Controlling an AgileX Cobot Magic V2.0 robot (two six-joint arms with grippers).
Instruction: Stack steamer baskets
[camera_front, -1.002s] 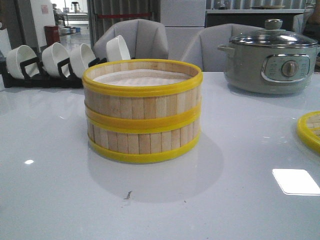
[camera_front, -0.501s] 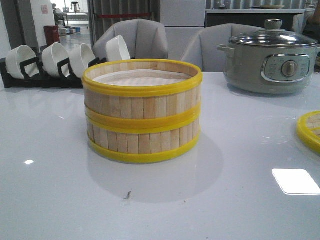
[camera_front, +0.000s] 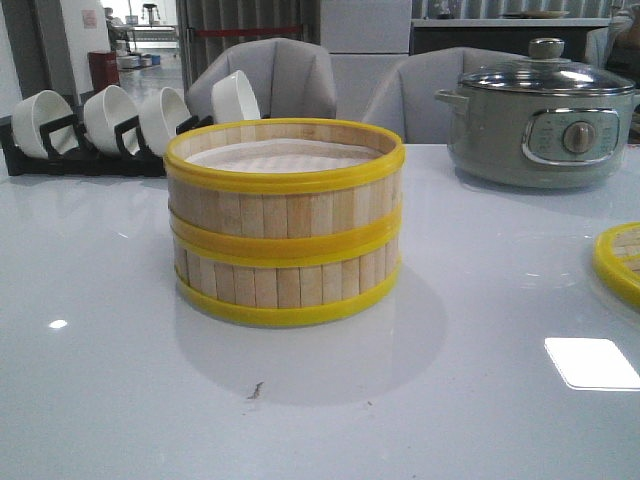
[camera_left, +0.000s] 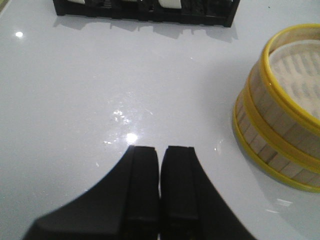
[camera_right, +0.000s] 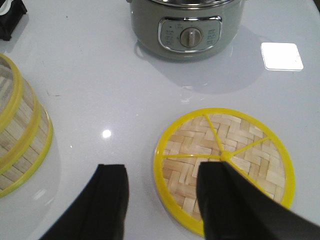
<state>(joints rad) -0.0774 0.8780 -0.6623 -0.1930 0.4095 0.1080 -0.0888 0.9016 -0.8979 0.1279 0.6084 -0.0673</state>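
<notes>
Two steamer baskets (camera_front: 285, 220) of pale slats with yellow rims stand one on the other in the middle of the white table; they show also in the left wrist view (camera_left: 280, 125) and the right wrist view (camera_right: 20, 135). The woven yellow-rimmed lid (camera_right: 235, 150) lies flat on the table to their right, its edge at the front view's right border (camera_front: 620, 258). My left gripper (camera_left: 160, 150) is shut with nothing in it, above bare table left of the stack. My right gripper (camera_right: 162, 170) is open, its jaws on either side of the lid's near rim, above it.
A grey electric pot (camera_front: 545, 115) with a glass lid stands at the back right. A black rack of white bowls (camera_front: 120, 125) runs along the back left. Grey chairs (camera_front: 300, 80) stand behind the table. Neither arm shows in the front view.
</notes>
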